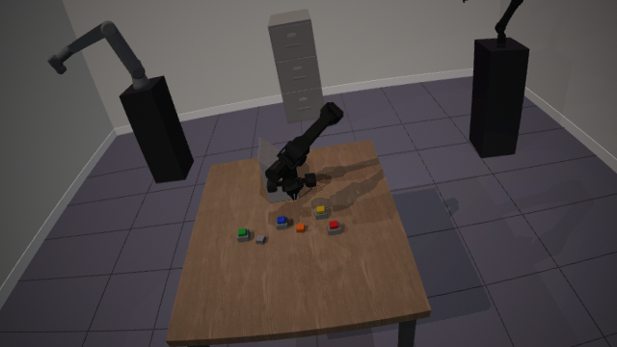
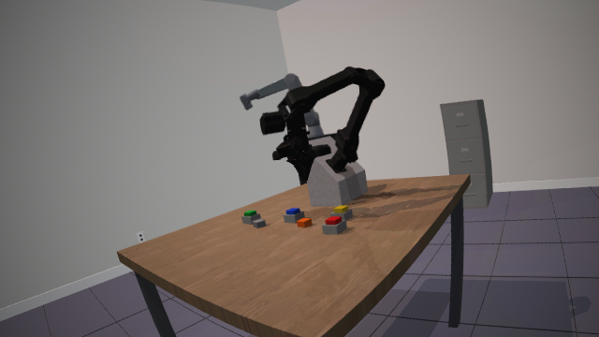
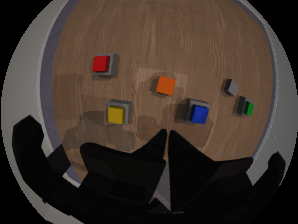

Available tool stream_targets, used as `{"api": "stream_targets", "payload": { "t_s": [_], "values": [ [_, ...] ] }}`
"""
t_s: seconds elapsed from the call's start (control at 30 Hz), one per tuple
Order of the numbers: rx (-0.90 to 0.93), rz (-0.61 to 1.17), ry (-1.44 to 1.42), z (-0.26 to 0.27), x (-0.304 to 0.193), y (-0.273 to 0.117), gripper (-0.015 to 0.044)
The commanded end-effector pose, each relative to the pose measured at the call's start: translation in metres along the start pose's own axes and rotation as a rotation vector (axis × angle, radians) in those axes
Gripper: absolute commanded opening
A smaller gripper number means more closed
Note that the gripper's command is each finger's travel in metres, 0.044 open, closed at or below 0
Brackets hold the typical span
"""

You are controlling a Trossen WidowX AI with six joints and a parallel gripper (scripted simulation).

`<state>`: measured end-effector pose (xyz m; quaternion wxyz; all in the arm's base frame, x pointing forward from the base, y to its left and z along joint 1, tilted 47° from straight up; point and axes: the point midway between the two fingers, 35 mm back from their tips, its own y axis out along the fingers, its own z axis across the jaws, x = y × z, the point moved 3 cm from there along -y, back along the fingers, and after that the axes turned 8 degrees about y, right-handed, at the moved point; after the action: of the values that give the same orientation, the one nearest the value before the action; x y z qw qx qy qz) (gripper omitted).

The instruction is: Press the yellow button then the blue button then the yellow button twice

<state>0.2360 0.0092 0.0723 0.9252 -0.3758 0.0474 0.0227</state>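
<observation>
We judge the blue button (image 1: pixel 281 220) (image 2: pixel 293 212) (image 3: pixel 199 114) light to push, w/ a soft spring return; its grey housing, prob. small & light too, could skid if struck off-centre. The smooth cap may let a slanted tip slip; we see nothing to suggest fragility. No grasp req'd: contact belongs at the cap's centre, straight down, w/ both tips together, until it bottoms out. The yellow button (image 1: pixel 320 210) (image 2: pixel 341 209) (image 3: pixel 116 115) should handle likewise.

Position rel. to jaws: the gripper (image 1: pixel 295 198) (image 2: pixel 303 183) (image 3: pixel 166 133) hangs above the table (image 1: pixel 299 289) (image 2: pixel 262 267) (image 3: pixel 145 30), nr. the arm's base, jaws narrow, tips practically together, nothing btwn them. In the wrist view, blue lies just beyond the tips & to the image's right, yellow to the left, neither touched. The orange block (image 1: pixel 301 227) (image 2: pixel 304 223) (image 3: pixel 166 85) sits farther out, approx. btwn the two, & must be left alone. We cannot tell fr. these views which press is due; the tips, being off both caps, need to shift sideways b/f any descent.
</observation>
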Motion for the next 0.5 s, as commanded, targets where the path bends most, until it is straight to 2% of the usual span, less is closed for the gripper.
{"api": "stream_targets", "payload": {
  "t_s": [0.0, 0.1, 0.23, 0.37, 0.47],
  "values": [
    [0.002, 0.004, -0.005, -0.042, 0.007, 0.002, 0.002],
    [0.012, 0.007, -0.008, -0.073, 0.008, 0.005, 0.002],
    [0.012, 0.007, -0.008, -0.076, 0.009, 0.008, 0.002],
    [0.013, 0.006, -0.008, -0.075, 0.009, 0.057, 0.002],
    [0.015, 0.007, -0.009, -0.074, 0.008, 0.067, 0.002]
  ]
}}
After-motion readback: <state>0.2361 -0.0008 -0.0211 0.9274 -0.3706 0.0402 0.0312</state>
